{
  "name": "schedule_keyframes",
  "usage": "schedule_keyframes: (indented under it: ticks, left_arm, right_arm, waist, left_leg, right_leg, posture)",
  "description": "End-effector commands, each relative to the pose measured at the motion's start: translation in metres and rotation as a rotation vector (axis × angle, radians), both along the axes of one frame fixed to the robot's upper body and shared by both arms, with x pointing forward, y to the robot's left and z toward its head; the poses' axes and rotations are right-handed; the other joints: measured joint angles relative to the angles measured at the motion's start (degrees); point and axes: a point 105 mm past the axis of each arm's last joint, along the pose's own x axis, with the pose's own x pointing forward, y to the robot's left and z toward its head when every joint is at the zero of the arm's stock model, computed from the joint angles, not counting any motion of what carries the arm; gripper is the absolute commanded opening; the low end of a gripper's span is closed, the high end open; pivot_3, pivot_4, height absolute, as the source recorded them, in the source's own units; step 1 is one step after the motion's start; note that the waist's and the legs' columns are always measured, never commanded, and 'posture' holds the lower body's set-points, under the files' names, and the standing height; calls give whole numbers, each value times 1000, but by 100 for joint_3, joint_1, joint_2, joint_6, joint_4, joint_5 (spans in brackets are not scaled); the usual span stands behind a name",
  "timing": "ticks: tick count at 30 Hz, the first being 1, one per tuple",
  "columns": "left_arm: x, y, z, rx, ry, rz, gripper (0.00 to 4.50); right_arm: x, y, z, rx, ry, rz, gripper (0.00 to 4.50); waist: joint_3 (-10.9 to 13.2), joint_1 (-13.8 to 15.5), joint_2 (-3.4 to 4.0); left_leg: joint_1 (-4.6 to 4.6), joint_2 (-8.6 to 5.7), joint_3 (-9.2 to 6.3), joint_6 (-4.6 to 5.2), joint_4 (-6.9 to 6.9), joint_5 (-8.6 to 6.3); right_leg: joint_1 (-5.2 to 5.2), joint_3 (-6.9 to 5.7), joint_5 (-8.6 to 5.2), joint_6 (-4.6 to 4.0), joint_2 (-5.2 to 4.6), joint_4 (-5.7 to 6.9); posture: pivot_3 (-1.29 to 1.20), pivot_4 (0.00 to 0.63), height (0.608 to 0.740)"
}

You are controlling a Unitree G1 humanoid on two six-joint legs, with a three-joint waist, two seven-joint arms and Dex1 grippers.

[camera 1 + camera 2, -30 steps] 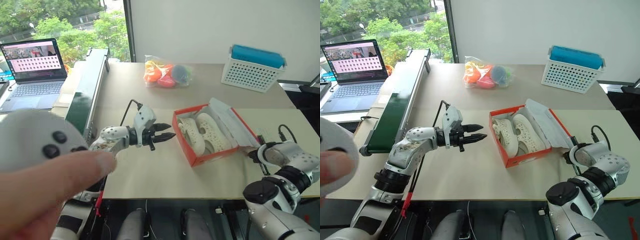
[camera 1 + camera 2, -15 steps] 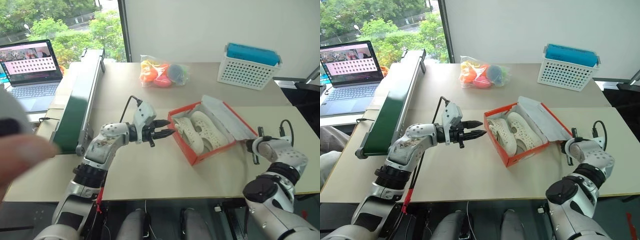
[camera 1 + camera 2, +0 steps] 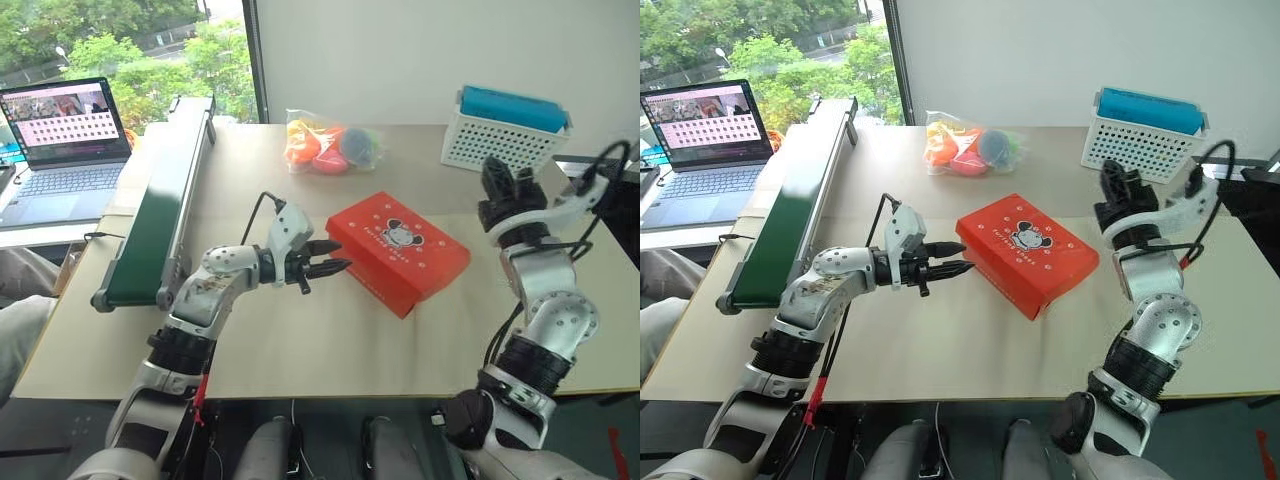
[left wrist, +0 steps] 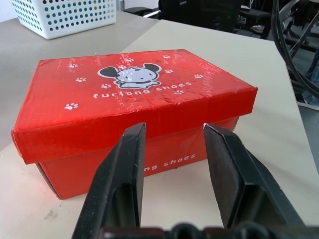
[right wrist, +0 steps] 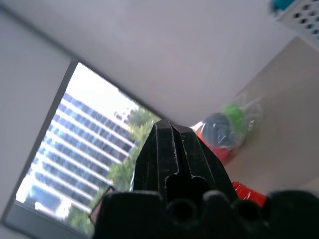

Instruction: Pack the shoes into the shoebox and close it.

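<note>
We note the shoebox sits lid on top, closed, mid-table. Left gripper hovers just beside its near-left end, fingers parted, holding nothing. Right gripper is raised beyond the box, fingers pressed together, empty.

place: lab/office | cues: conveyor belt, laptop (beside window)

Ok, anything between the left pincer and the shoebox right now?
Nothing. In the left eye view the tips of the open left pincer overlap the edge of the closed shoebox; the left wrist view agrees.
</note>
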Motion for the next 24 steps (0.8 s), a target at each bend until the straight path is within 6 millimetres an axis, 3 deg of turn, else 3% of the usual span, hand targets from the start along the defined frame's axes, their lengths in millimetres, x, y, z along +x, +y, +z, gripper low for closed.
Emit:
schedule_keyframes:
  ticks: [1, 3, 6, 11, 17, 20, 24]
  left_arm:
    - [-1, -5, 14, -14, -54, -21, 1961]
    - [-1, -5, 14, -14, -53, -21, 1961]
    - [-1, -7, 14, -19, -54, -19, 1961]
    - [0, -4, 15, -29, -60, 8, 1961]
    - [5, 2, 14, -60, -57, 91, 1961]
    - [12, 6, 15, -114, -47, 185, 1961]
    - [24, 21, 20, -190, -63, 366, 1961]
  right_arm:
    - [2, 26, -7, -323, 56, 75, 89]
    - [10, 31, -21, -433, 131, 91, 89]
    - [24, 41, -63, -623, 308, 151, 89]
    - [29, 45, -123, -785, 514, 216, 89]
    - [23, 49, -162, -885, 623, 267, 89]
    - [26, 43, -164, -911, 624, 224, 89]
    - [35, 39, -106, -772, 417, 145, 89]
  waist:
    - [0, 5, 0]
    - [0, 5, 0]
    - [0, -7, -1]
    - [0, 23, -2]
    - [-32, 18, -44]
    - [-51, 19, -62]
    - [-52, 24, -65]
  left_leg:
    - [0, 1, 0, 0, -1, 0]
    - [0, 1, 0, 0, -1, 0]
    - [0, 1, 1, -1, -1, 0]
    - [-3, 0, 1, 1, 0, 0]
    - [6, 3, -2, 9, 9, -6]
    - [28, 5, -6, 7, 5, -6]
    - [73, 6, -14, 10, 1, -11]
  right_leg:
    - [0, 0, 0, -1, 1, 0]
    - [-1, 0, 1, -1, 1, 0]
    - [0, 0, 1, -2, 1, -2]
    - [1, -3, 1, -3, -1, -5]
    - [16, -8, 2, -1, -2, -7]
    - [32, -9, 2, -2, -2, -7]
    - [80, -13, 1, -1, -7, -19]
  posture:
    - [0, 150, 699]
    - [0, 150, 699]
    - [0, 150, 699]
    - [0, 150, 699]
    - [0, 150, 699]
    - [0, 150, 699]
    - [0, 150, 699]
